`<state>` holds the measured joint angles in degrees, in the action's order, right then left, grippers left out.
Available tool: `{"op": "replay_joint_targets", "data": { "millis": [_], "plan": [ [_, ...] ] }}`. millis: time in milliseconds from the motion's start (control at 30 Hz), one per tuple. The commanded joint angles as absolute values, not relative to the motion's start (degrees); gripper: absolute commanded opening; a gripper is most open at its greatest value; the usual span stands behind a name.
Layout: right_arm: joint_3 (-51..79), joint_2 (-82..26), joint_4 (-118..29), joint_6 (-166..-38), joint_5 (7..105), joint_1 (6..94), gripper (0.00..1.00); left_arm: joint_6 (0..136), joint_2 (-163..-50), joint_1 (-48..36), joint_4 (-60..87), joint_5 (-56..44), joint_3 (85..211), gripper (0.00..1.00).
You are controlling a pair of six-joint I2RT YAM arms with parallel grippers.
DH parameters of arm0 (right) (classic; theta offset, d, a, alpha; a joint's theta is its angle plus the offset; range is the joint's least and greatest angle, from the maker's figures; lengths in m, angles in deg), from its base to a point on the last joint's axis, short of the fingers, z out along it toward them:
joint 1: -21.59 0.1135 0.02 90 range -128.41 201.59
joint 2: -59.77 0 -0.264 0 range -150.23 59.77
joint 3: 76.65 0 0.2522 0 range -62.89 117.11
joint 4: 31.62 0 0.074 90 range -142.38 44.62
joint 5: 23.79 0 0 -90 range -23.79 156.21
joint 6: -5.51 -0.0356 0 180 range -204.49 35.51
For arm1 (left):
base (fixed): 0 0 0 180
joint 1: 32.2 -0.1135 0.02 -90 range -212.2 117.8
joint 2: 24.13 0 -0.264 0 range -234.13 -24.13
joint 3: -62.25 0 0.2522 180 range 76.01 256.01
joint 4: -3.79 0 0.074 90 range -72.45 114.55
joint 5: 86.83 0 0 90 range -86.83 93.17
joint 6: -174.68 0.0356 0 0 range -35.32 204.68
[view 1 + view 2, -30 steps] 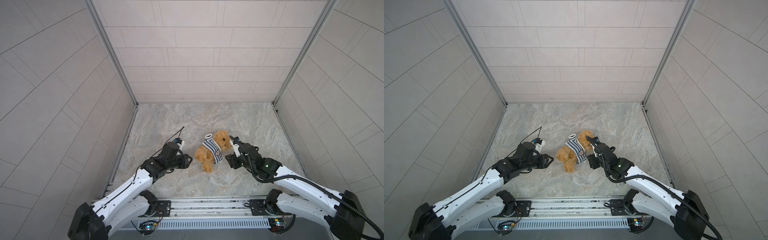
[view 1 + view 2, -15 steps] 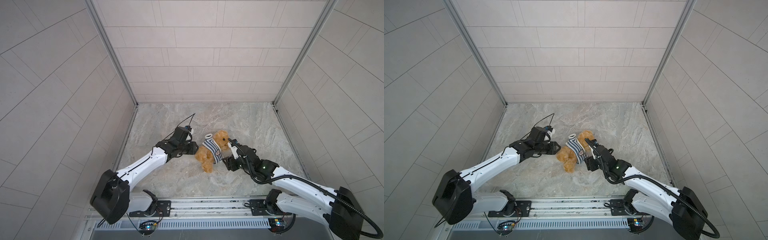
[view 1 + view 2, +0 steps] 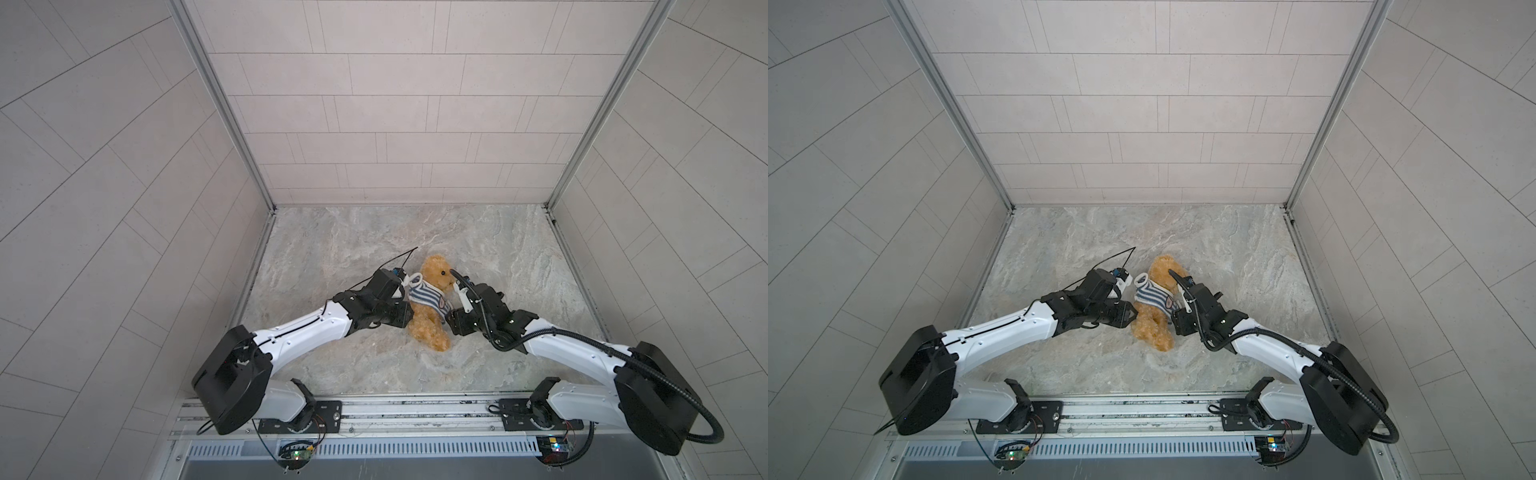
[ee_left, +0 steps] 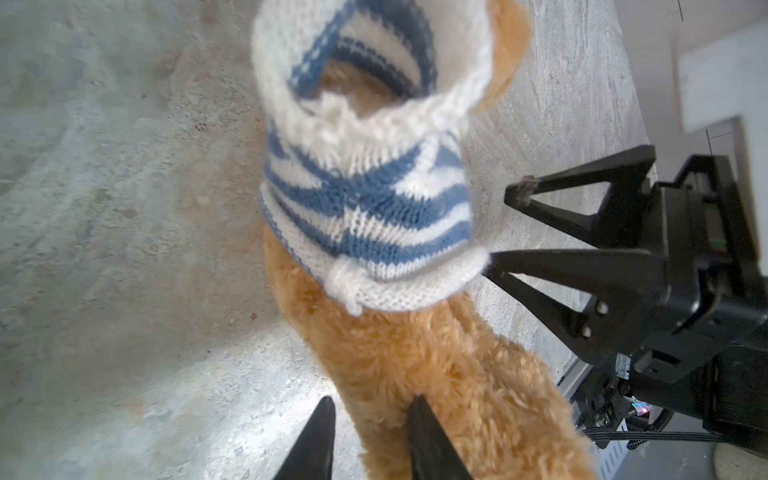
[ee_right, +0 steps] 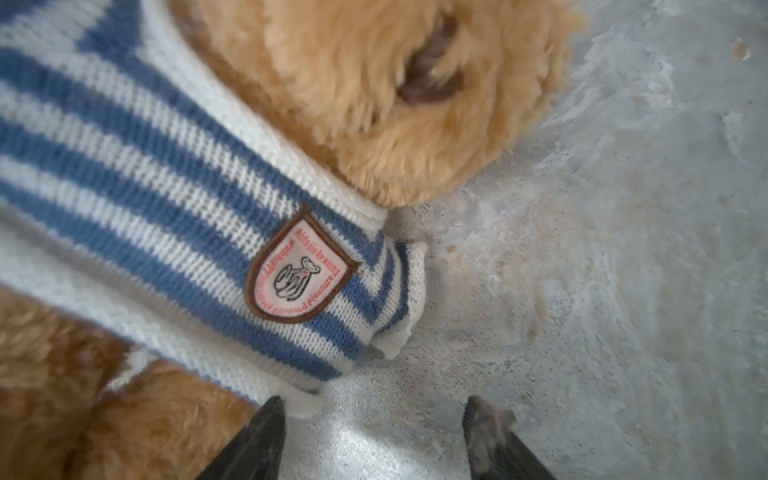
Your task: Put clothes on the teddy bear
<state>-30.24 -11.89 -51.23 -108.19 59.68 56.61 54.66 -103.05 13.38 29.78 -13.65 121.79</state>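
Observation:
The teddy bear (image 3: 428,332) (image 3: 1152,332) lies on the marble floor with a blue-and-white striped shirt (image 3: 428,300) (image 3: 1152,297) round its chest. My left gripper (image 3: 409,321) (image 3: 1133,316) is at the bear's lower body. In the left wrist view its jaws (image 4: 372,405) stand narrowly apart around the edge of the fur (image 4: 436,365); one finger presses the fur, the other is just clear. My right gripper (image 3: 448,318) (image 3: 1173,319) (image 5: 374,409) is open at the shirt's hem (image 5: 145,187), with bare floor between its fingers. A limp sleeve (image 5: 399,299) lies below the bear's muzzle (image 5: 353,83).
Tiled walls close in the floor (image 3: 519,270) on the left, back and right. A metal rail (image 3: 395,411) carrying both arm bases runs along the front edge. The right gripper (image 4: 505,227) shows in the left wrist view, one finger touching the shirt (image 4: 365,208).
My left arm has swung in from the left to the bear's lower body, and its jaws have narrowed. The right gripper has edged closer to the shirt's hem. The bear has turned, its lower body shifting to the right and toward the front.

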Motion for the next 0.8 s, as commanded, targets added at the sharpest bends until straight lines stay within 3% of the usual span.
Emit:
{"op": "replay_joint_targets", "data": {
  "millis": [0,167,367,767],
  "plan": [
    [-24.4,-12.2,-52.2,-106.9,57.2,56.3,0.7,51.2,-103.4,16.2,25.3,-12.2,120.0,0.34],
    [-21.9,-7.6,-58.2,-106.8,57.1,56.7,0.7,46.2,-102.8,19.8,17.6,-12.4,116.7,0.34],
    [-26.2,-1.1,-53.5,-108.7,58.1,59.4,0.7,44.3,-100.9,20.6,14.4,-11.6,113.0,0.34],
    [-27.1,-8.2,-41.1,-114.4,58.0,63.4,0.7,40.7,-102.5,20.6,5.4,-12.3,109.4,0.33]
  ]
}}
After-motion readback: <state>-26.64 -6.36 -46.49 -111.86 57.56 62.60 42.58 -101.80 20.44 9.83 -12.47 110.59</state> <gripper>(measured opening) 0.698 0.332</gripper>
